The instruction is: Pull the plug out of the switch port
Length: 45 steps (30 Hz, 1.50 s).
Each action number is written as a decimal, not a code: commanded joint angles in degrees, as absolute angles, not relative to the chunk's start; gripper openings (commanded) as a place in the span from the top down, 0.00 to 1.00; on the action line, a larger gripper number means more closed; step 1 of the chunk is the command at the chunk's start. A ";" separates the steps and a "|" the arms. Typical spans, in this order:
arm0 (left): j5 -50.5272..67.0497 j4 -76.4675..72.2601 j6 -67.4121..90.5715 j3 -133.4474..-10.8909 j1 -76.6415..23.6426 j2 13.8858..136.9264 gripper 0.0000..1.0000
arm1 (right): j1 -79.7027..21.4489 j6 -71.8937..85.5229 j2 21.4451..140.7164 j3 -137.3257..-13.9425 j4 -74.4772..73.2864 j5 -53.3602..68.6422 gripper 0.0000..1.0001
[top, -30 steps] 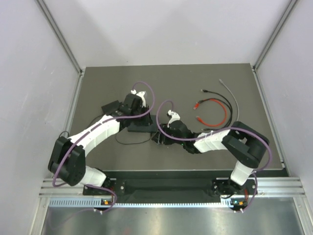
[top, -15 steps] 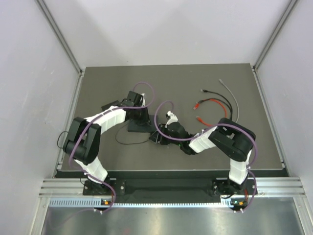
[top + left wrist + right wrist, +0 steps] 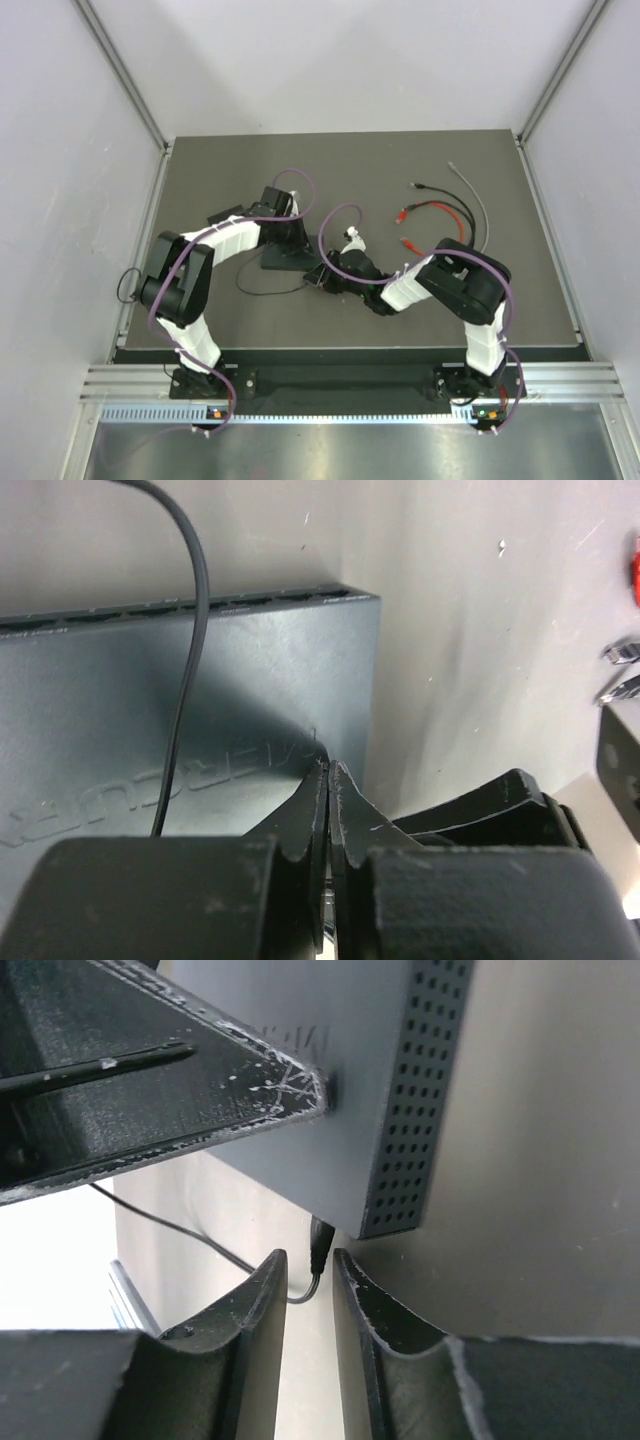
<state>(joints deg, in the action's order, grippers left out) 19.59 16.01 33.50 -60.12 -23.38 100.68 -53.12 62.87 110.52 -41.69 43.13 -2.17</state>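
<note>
The switch (image 3: 290, 262) is a flat dark grey box lying mid-table. In the left wrist view its matt top (image 3: 240, 680) takes up much of the left half, with a thin black cable (image 3: 190, 630) running across it. My left gripper (image 3: 284, 236) is shut and empty, its tips (image 3: 328, 767) resting on the switch's top near the right edge. My right gripper (image 3: 324, 274) is at the switch's near right corner. In the right wrist view the black plug (image 3: 320, 1241) sits in the switch's edge beside the perforated side (image 3: 420, 1090). The right gripper (image 3: 310, 1258) is narrowly open, one finger on each side of the plug.
A small black adapter brick (image 3: 224, 217) lies left of the switch. A thin black cable (image 3: 268, 291) loops in front of it. Loose red, black and grey patch cables (image 3: 440, 214) lie at the back right. Cable ends (image 3: 622, 670) show in the left wrist view.
The left arm has folded inward and its gripper has settled on the switch's top. The right gripper has crept left to the switch's near corner.
</note>
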 commanded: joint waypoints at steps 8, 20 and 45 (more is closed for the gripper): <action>17.84 13.63 36.82 -55.37 -23.12 103.80 1.00 | -51.60 70.40 115.39 -44.03 45.17 -1.68 0.90; 18.10 10.90 38.93 -53.70 -22.15 107.48 1.00 | -48.78 74.10 119.18 -39.81 52.12 17.55 1.00; 19.43 9.57 37.44 -54.92 -22.15 104.16 0.97 | -43.51 66.81 121.20 -37.97 57.84 36.65 1.00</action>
<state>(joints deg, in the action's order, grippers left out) 26.26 3.25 41.41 -56.36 -22.68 106.56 -45.12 69.36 119.70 -39.59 57.17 35.05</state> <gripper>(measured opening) 0.022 0.024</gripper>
